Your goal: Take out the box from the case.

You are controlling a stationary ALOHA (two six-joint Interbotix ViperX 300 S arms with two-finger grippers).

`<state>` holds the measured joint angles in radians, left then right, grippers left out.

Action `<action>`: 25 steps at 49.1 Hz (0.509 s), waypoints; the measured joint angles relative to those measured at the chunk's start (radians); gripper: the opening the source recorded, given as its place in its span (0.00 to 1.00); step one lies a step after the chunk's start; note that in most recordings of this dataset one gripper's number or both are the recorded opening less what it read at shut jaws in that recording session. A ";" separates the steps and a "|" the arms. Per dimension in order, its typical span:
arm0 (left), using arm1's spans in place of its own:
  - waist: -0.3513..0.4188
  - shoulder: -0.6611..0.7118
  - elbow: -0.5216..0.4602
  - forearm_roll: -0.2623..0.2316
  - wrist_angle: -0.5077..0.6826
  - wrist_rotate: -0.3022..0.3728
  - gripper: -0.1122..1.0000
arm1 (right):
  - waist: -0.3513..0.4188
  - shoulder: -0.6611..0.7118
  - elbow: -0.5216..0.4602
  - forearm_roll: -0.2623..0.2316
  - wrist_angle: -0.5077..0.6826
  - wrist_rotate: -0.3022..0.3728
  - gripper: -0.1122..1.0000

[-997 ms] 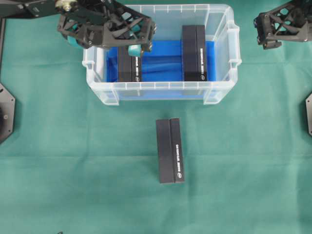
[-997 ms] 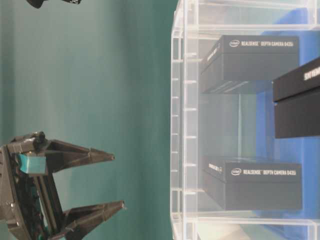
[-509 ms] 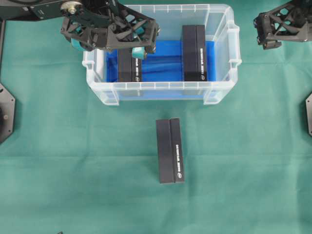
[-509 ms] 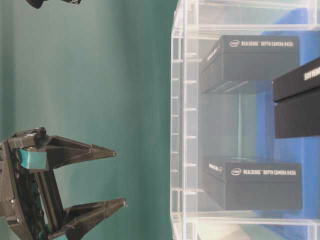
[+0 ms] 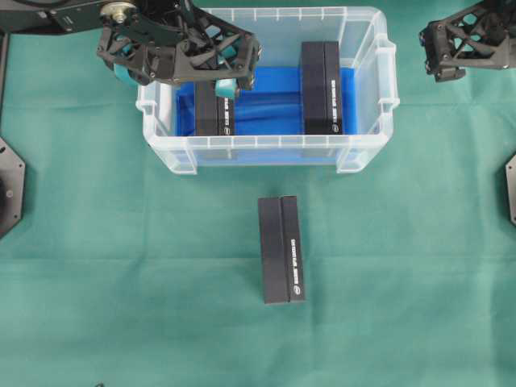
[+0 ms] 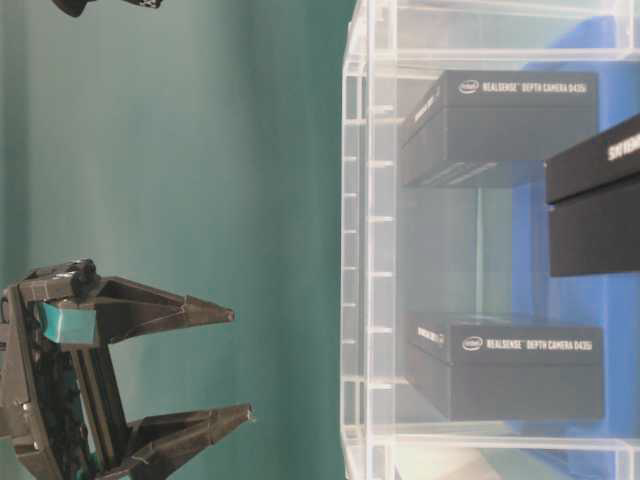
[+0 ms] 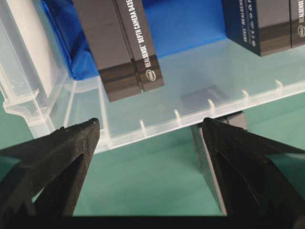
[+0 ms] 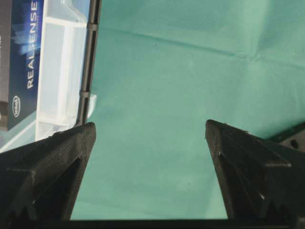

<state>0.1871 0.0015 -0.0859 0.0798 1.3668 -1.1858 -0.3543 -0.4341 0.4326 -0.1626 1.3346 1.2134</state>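
Note:
The case (image 5: pixel 367 141) is a clear bin with a blue sheet on its floor. Two black boxes lie inside it, one on the left (image 5: pixel 214 113) and one on the right (image 5: pixel 322 89). My left gripper (image 5: pixel 176 71) hangs open above the case's left part, pointing down, with nothing between its fingers. From the side, the left gripper (image 6: pixel 238 362) is still above the rim (image 6: pixel 360 250). In the left wrist view, the left box (image 7: pixel 119 43) lies ahead of the left gripper (image 7: pixel 150 125). My right gripper (image 5: pixel 455 48) hangs open and empty, off the case's right end.
A third black box (image 5: pixel 282 248) lies on the green cloth in front of the case, and shows in the left wrist view (image 7: pixel 202 143) beyond the front wall (image 7: pixel 214 102). The right wrist view shows the case's end wall (image 8: pixel 62 71) and green cloth.
The left gripper is still above the case's left part and stays open. The right arm and the boxes have not moved.

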 measured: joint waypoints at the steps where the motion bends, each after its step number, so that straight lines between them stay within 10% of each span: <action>1: 0.000 0.000 0.000 0.000 0.000 0.002 0.93 | 0.000 0.000 0.000 0.002 0.000 0.000 0.92; 25: 0.000 0.002 0.000 0.000 -0.002 -0.006 0.93 | 0.002 0.000 0.000 0.000 0.000 0.000 0.92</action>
<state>0.1871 0.0031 -0.0859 0.0798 1.3652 -1.1919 -0.3528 -0.4341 0.4326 -0.1626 1.3346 1.2134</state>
